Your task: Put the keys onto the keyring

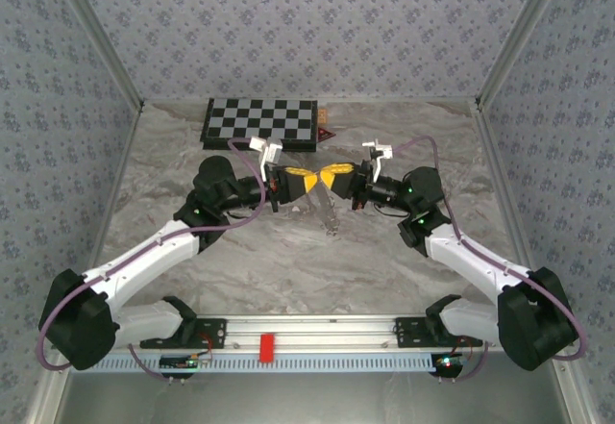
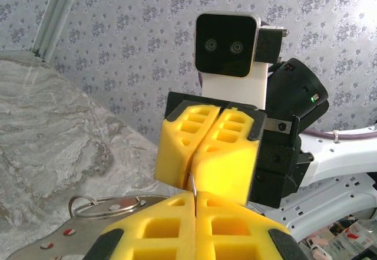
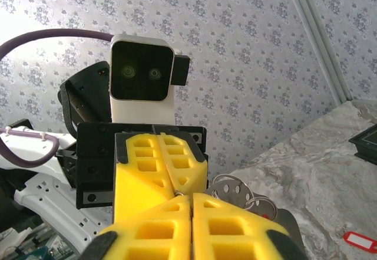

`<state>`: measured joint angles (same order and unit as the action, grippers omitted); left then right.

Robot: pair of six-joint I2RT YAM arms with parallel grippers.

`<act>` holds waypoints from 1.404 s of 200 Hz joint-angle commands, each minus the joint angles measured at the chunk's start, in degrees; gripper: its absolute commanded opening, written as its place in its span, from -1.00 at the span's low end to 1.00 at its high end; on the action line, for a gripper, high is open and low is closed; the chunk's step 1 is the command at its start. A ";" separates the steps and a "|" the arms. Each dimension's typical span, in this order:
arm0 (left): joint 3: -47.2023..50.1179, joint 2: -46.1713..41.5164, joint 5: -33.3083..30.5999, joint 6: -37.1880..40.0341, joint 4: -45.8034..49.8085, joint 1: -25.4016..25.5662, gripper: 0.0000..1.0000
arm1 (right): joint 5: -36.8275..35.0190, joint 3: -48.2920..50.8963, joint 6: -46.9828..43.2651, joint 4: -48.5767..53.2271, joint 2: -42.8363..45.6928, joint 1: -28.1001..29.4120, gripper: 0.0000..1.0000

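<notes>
Both grippers meet tip to tip above the middle of the table. My left gripper [image 1: 304,185] [image 2: 195,195] is shut on a thin pale wire, the keyring [image 2: 192,181]. My right gripper [image 1: 327,180] [image 3: 191,196] is shut on the same keyring [image 3: 181,193] from the other side. Silvery flat pieces [image 3: 234,187] on small wire loops [image 2: 106,204] hang just below the fingers, and they show as a pale shape [image 1: 330,214] in the top view. A small red piece [image 3: 359,240] with a pale centre lies on the table; I cannot tell whether it is a key.
A black-and-white checkerboard [image 1: 260,122] lies at the back, with a small dark-red triangular piece [image 1: 327,134] beside it. A red rectangular block [image 1: 267,345] sits on the rail at the near edge. Patterned walls close in the table on three sides.
</notes>
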<state>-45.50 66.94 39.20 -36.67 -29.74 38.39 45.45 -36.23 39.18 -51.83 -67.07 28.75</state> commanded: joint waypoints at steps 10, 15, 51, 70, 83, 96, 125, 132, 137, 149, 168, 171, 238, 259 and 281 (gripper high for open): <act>-1.70 -1.71 -0.43 3.54 1.55 0.68 -1.00 | -3.60 0.53 -2.65 5.78 4.05 -0.31 -0.47; -1.66 -1.89 -0.49 3.77 1.86 0.69 -1.00 | -4.28 0.64 -4.80 6.93 4.92 -0.39 -0.41; -1.55 -2.17 -0.40 4.06 2.23 0.71 -1.00 | -7.49 1.16 -8.74 12.95 9.81 -0.81 -0.38; -1.58 -2.17 -0.18 3.97 1.79 0.77 -1.00 | -7.05 0.68 -9.20 14.16 9.98 -0.89 -0.38; -1.59 -2.20 -0.15 4.02 1.66 0.74 -1.00 | -6.35 0.51 -9.20 14.45 9.60 -0.89 -0.37; -1.55 -2.16 -0.24 3.81 1.68 0.73 -1.00 | -6.04 0.41 -9.27 14.57 9.25 -0.83 -0.37; -1.76 -2.23 -0.26 3.96 2.22 0.72 -1.00 | -5.35 -0.45 -11.16 16.33 8.62 -0.12 -0.44; -1.87 -2.21 -0.26 4.04 2.44 0.76 -1.00 | -5.05 -0.74 -11.38 16.64 8.54 0.06 -0.45; -1.88 -2.16 -0.26 3.98 2.55 0.73 -1.00 | -4.86 -0.90 -11.57 16.74 8.43 0.21 -0.46; -2.11 -1.99 -0.17 4.07 2.74 0.76 -1.00 | -4.34 -1.31 -11.88 16.97 8.27 0.47 -0.46; -2.35 -1.64 0.00 4.20 3.06 0.72 -1.00 | -4.31 -2.06 -13.21 18.56 8.23 0.99 -0.47; -2.46 -1.57 0.06 4.10 3.10 0.70 -1.00 | -4.38 -2.17 -13.53 18.89 8.26 1.08 -0.47; -3.28 -0.76 0.75 4.24 3.53 0.71 -1.00 | -3.73 -4.01 -15.93 22.01 6.76 2.40 -0.62; -3.24 -0.76 0.88 4.16 3.50 0.79 -1.00 | -3.46 -4.46 -16.06 22.18 6.15 2.61 -0.65; -3.14 -0.84 0.88 4.24 3.53 0.72 -1.00 | -3.05 -4.81 -16.07 22.22 5.81 2.79 -0.80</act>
<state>-45.58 66.46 39.00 -33.50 -24.64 38.79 41.19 -38.61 24.10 -30.15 -60.90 31.07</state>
